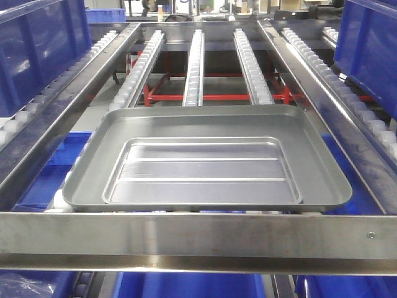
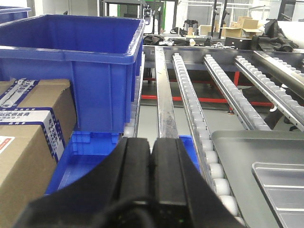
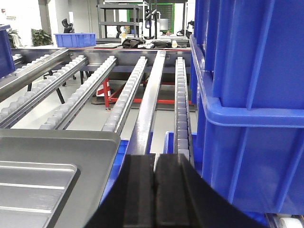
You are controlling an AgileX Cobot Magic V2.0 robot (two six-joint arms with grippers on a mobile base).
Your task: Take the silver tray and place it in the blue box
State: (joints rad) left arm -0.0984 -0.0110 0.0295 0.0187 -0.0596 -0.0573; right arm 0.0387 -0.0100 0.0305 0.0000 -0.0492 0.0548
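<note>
The silver tray [image 1: 201, 171] lies on the roller rails [image 1: 195, 62], its long axis and 2 ridges running side to side. It sits between the arms: right of the left jaws, left of the right jaws, neither clearly nearer. Both pairs are pressed together, empty. A blue box [image 2: 71, 52] flanks each arm.
</note>
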